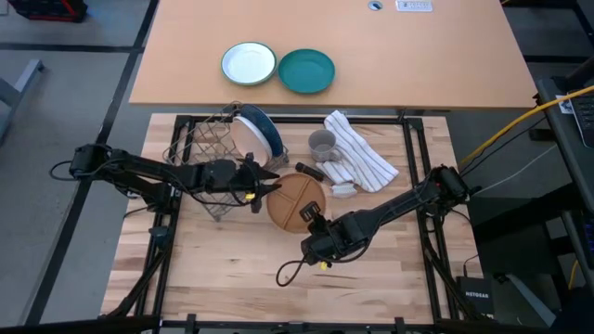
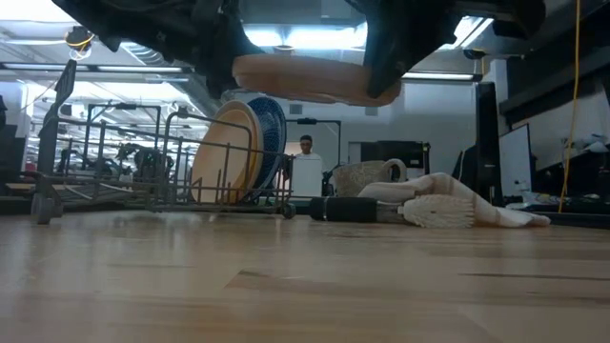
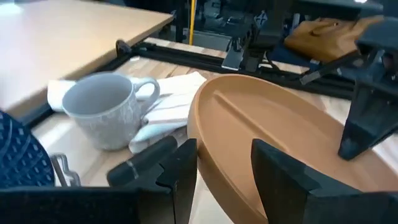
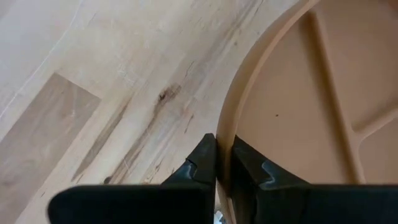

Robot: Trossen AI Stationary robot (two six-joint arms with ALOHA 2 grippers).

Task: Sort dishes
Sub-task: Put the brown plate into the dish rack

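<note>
The brown wooden plate [image 1: 295,197], with raised dividers, hangs in the air above the table [image 2: 310,78]. My right gripper [image 1: 314,216] [image 4: 224,168] is shut on its near rim. My left gripper [image 1: 270,186] [image 3: 227,177] is open at the plate's left rim, one finger over the inside and one outside; whether they touch, I cannot tell. The dark blue dotted plate [image 1: 267,130] [image 2: 272,129] and the pale salmon-pink plate [image 1: 245,135] [image 2: 221,157] stand on edge in the wire dish rack [image 1: 200,148]. My right gripper pinches the wooden plate's rim [image 4: 227,121] between its two fingers, one on the inner side and one on the outer. It comes in steeply downward from the table's near-right side. The plate is lifted clear of the table and lies roughly flat.
A grey cup [image 1: 322,144] [image 3: 106,112] and a striped white towel [image 1: 360,153] lie right of the rack, with a dark-handled utensil [image 2: 348,208] beside them. On the far table sit a white green-rimmed plate [image 1: 249,63] and a teal plate [image 1: 306,71]. A person [image 2: 305,148] shows far behind.
</note>
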